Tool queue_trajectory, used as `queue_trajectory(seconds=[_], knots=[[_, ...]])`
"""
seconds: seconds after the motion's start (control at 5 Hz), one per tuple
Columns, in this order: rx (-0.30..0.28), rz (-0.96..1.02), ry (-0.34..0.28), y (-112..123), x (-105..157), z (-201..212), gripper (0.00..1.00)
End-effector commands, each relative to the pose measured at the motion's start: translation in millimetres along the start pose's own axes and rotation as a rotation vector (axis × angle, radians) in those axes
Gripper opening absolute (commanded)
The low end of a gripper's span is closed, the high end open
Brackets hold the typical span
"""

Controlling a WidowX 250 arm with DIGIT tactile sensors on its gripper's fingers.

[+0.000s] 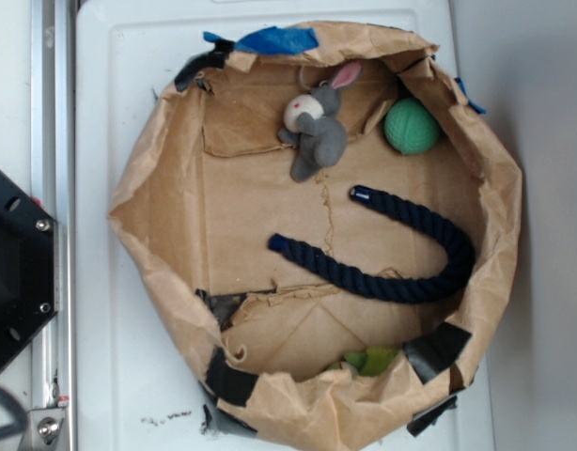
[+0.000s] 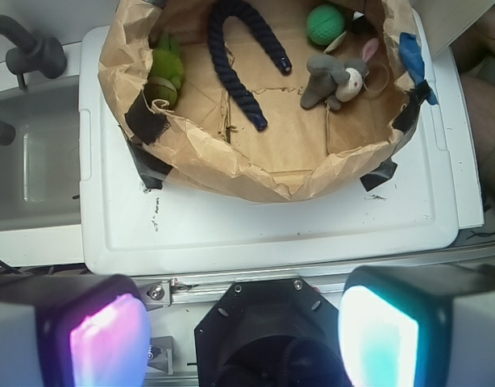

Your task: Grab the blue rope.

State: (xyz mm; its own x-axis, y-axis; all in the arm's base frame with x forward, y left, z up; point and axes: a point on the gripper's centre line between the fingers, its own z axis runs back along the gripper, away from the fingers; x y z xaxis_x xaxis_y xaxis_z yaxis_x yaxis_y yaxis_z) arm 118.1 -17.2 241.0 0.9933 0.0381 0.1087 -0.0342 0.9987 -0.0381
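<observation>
The blue rope (image 1: 401, 272) is a thick navy twisted cord bent in a U, lying on the floor of a brown paper-lined basin (image 1: 166, 169). From the wrist it shows as the same rope (image 2: 235, 60) at the top of the picture. My gripper (image 2: 243, 334) hangs high above the robot's black base, well short of the basin, open with nothing between its glowing pads (image 2: 106, 339). The gripper does not show in the exterior view.
A grey toy rabbit (image 1: 317, 127), a green ball (image 1: 411, 127) and a green toy (image 1: 371, 360) also lie in the basin. Black tape (image 1: 437, 349) and blue tape (image 1: 274, 39) patch its rim. A grey sink (image 2: 34, 161) sits beside the white tray (image 2: 272, 230).
</observation>
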Motion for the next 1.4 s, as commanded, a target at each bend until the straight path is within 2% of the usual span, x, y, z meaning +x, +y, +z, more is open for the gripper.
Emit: queue_trajectory(seconds=[0.0,0.2,0.4,0.6,0.8,1.0,1.2], knots=[[0.0,0.0,0.0,0.0,0.0,0.0,1.0],[0.042,-0.039,-0.111,-7.5,48.2,-16.7,1.0],[0.012,-0.077,-0.092,-6.4,96.6,-31.1,1.0],[-0.07,-0.252,-0.06,-4.7,114.2,-55.5,1.0],[-0.084,-0.373,-0.034,5.4,124.9,-82.2,1.0],[-0.15,-0.409,-0.039,6.7,120.7,-81.1,1.0],[-0.15,-0.409,-0.039,6.7,120.7,-81.1,1.0]])
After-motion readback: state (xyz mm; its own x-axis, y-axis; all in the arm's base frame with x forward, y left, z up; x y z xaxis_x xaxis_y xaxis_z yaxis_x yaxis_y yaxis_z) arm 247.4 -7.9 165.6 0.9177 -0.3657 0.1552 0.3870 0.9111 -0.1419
